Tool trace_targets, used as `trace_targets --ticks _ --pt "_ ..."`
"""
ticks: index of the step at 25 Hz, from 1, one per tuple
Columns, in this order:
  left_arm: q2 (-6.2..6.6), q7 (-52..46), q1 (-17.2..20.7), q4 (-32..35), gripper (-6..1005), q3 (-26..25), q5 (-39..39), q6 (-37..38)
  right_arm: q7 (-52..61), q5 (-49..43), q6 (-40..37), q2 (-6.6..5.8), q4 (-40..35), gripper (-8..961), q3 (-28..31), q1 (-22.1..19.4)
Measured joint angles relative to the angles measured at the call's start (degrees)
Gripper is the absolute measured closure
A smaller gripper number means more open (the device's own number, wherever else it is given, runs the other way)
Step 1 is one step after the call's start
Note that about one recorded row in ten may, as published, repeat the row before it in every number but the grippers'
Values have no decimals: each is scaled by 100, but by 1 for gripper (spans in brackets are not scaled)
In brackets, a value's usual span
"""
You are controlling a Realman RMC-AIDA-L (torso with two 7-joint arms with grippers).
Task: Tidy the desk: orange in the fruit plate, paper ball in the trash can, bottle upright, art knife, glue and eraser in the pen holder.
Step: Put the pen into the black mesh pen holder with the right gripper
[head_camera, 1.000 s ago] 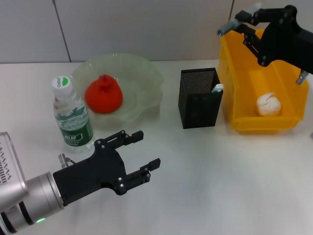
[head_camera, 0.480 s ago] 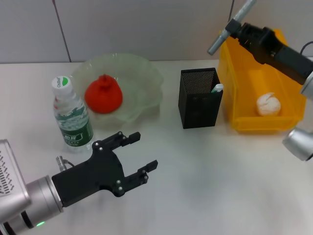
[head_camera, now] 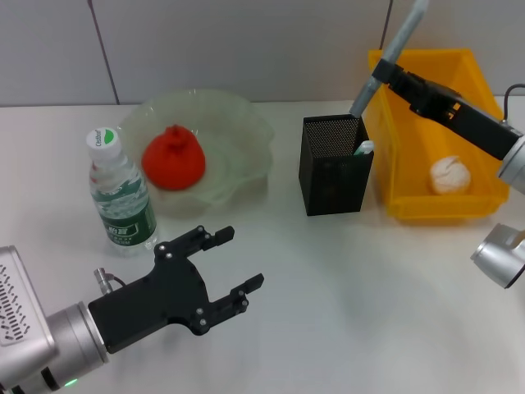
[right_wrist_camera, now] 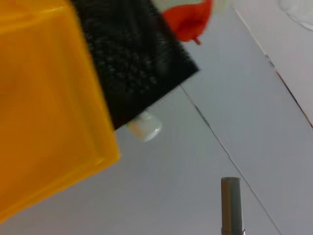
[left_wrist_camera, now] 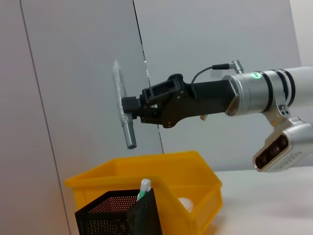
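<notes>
White desk, grey panel wall: right gripper (head_camera: 392,72) clamps the art knife (head_camera: 385,59) above the pen holder (head_camera: 332,164).
We judge the tilted knife is being lined up for dropping in; the left gripper (head_camera: 223,264) idles open, well in front of the holder. Left wrist view alone shows the knife (left_wrist_camera: 123,105) clear above the holder's rim (left_wrist_camera: 120,205); head view shows the orange (head_camera: 173,158) in the fruit plate (head_camera: 246,131), the paper ball (head_camera: 451,175) in the trash can (head_camera: 418,123), the bottle (head_camera: 119,197) upright.
</notes>
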Motion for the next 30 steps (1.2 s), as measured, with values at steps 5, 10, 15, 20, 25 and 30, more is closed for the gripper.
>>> trace_targets --ticks 5,10,15,20,25,30 --pt "0 2 24 -40 306 48 -88 20 -485 -2 164 -2 27 823 -89 40" --pt "0 5 23 -145 306 51 -130 56 -961 16 358 -4 186 822 -378 69" --pt "1 8 49 -159 306 51 -130 61 -1322 29 302 -3 277 822 -381 81" --pt "0 10 59 -161 306 59 -130 64 -1643 36 267 2 240 823 -323 77" --pt "1 10 67 -161 306 61 -129 110 -1870 187 363 4 267 823 -341 106" --pt "1 10 78 -166 306 59 -125 218 -2092 331 637 5 289 823 -372 205"
